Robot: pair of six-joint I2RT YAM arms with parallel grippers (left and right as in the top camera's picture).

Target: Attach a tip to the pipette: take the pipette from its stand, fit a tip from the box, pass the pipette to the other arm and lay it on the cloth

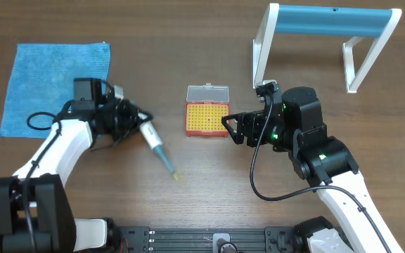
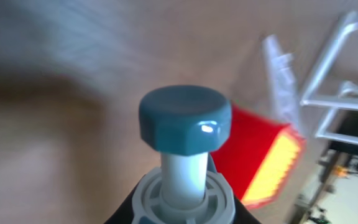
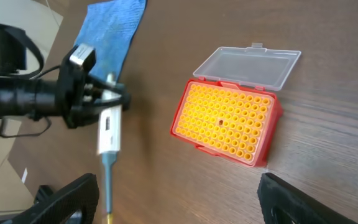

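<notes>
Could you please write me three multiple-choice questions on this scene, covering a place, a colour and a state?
1. Where does the cloth lie?
A) on the right arm's side
B) on the left arm's side
C) midway between the arms

2. What colour is the tip box?
A) red
B) green
C) white

3. The pipette is:
A) hanging on its stand
B) lying on the cloth
C) held in the left gripper

Answers:
1 B, the top view shows it beside that arm.
2 A, its body is red around the yellow tips.
3 C, the gripper is shut on its upper end above the table.
</notes>
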